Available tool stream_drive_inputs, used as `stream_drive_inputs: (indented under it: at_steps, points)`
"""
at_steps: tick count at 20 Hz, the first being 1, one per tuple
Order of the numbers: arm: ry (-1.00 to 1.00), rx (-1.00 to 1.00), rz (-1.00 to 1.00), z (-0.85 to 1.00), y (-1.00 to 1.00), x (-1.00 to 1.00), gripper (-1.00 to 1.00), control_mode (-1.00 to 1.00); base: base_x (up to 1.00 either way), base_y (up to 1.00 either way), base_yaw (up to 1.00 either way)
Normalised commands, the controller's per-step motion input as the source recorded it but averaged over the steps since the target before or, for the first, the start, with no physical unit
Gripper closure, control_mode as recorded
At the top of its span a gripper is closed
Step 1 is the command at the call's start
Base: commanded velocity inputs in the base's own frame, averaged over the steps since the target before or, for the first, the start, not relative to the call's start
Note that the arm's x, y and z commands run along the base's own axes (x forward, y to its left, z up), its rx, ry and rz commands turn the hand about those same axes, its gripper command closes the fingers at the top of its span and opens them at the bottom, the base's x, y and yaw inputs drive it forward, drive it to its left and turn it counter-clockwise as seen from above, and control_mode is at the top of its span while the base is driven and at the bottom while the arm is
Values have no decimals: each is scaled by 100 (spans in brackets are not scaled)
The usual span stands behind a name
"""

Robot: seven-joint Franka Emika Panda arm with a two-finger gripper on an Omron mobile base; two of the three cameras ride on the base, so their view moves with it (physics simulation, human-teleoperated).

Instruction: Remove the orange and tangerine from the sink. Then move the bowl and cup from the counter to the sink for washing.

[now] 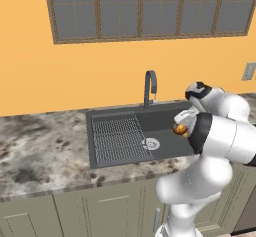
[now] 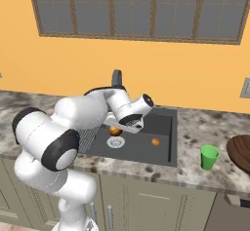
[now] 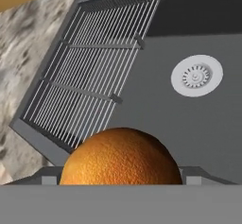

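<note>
- Hand view: an orange (image 3: 121,157) is seen large at the bottom centre, between the finger bases, with the sink (image 3: 208,133) floor, the grid (image 3: 90,72) and the drain (image 3: 196,75) well below it.
- The step in hand is judged to be the first one: one fruit is being taken out of the sink, and none of the later steps is done yet.
- In the right base view the gripper (image 2: 117,130) is found at picture centre, above the drain, with the orange held under it and lifted off the floor.
- The jaws are set wide, closed on the orange; it is a broad fruit, so the wide stance is a grip and not an empty hand.
- A second, smaller fruit, taken for the tangerine (image 2: 155,141), is seen lying on the sink floor, right of the drain.
- The cup (image 2: 209,157) stands on the counter (image 2: 195,127) at right, near the bowl (image 2: 241,152), which is cut off by the right edge.
- The next move would call for carrying the orange over the rim to bare counter and setting it down so that it does not roll.
- In the left base view the orange shows at centre right, beside the arm.
</note>
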Motion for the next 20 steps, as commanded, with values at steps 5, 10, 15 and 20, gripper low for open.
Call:
stream_drive_inputs:
  at_steps: [5,10,15,20]
  points:
    - [-4,-13,-13,32,10,-40,100,-100,0,0,0]
    - [-10,-17,-4,33,26,-33,100,-100,0,0,0]
    - [-12,-18,-3,27,32,-34,100,-100,0,0,0]
    - [-1,-16,0,34,30,-20,100,-100,0,0,0]
